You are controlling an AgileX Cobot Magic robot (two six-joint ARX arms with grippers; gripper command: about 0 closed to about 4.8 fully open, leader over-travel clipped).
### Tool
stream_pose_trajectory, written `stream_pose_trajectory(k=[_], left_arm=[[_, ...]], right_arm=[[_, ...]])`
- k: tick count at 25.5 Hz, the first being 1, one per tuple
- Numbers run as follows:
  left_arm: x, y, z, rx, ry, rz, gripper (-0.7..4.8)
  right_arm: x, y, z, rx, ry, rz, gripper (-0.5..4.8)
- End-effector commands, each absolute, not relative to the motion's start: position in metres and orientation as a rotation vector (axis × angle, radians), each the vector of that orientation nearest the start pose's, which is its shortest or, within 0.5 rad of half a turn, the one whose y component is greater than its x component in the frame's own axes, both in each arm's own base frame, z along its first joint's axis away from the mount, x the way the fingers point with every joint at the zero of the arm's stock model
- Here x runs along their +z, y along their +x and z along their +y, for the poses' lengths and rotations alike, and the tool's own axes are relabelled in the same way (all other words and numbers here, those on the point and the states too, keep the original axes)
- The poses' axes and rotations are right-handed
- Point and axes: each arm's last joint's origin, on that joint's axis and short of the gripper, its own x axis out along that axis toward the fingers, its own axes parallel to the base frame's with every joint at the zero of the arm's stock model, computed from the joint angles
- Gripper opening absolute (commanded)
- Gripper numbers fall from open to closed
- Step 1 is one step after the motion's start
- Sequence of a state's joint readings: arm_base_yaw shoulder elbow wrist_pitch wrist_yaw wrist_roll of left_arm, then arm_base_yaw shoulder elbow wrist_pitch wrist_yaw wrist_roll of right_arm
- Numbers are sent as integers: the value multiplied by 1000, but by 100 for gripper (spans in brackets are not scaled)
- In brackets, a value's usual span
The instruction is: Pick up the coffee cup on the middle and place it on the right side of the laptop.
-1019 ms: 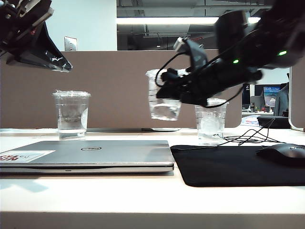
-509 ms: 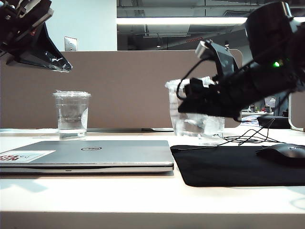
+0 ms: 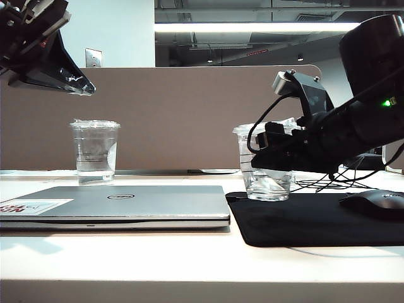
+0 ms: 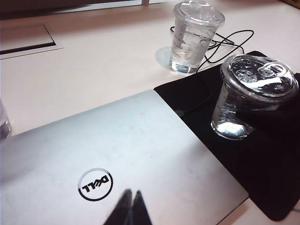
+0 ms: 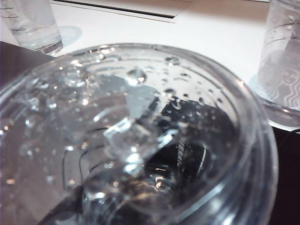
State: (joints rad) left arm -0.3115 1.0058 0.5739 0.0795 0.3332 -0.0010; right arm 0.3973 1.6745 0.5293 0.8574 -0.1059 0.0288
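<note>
The right gripper (image 3: pixel 268 153) clasps the coffee cup (image 3: pixel 265 161), which it is lowering onto the black mat (image 3: pixel 315 221) just right of the closed laptop (image 3: pixel 120 205). The left gripper (image 4: pixel 130 208) hangs high above the laptop's lid, its fingers pressed together and empty. Another lidded cup (image 4: pixel 193 35) stands on the table (image 3: pixel 126 259) behind the mat, and a third (image 3: pixel 95 151) behind the laptop.

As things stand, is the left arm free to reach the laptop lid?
Probably yes. The left end effector hangs closed above the laptop, whose lid is bare; the coffee cup, in the right end effector, is held aside over the black mat.
</note>
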Motion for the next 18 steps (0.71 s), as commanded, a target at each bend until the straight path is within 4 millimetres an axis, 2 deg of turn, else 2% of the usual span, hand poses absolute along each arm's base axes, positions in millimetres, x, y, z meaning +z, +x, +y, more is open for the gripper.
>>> stream_pose_trajectory(k=[1,18], left_arm=[[248,202,-75,-642,-8,342,-5],[243,201,-75,-641,-9,357,-5]], right_arm=[[142,275,119,499,-10,245,264],[129,278,121,507,-10,250,264]])
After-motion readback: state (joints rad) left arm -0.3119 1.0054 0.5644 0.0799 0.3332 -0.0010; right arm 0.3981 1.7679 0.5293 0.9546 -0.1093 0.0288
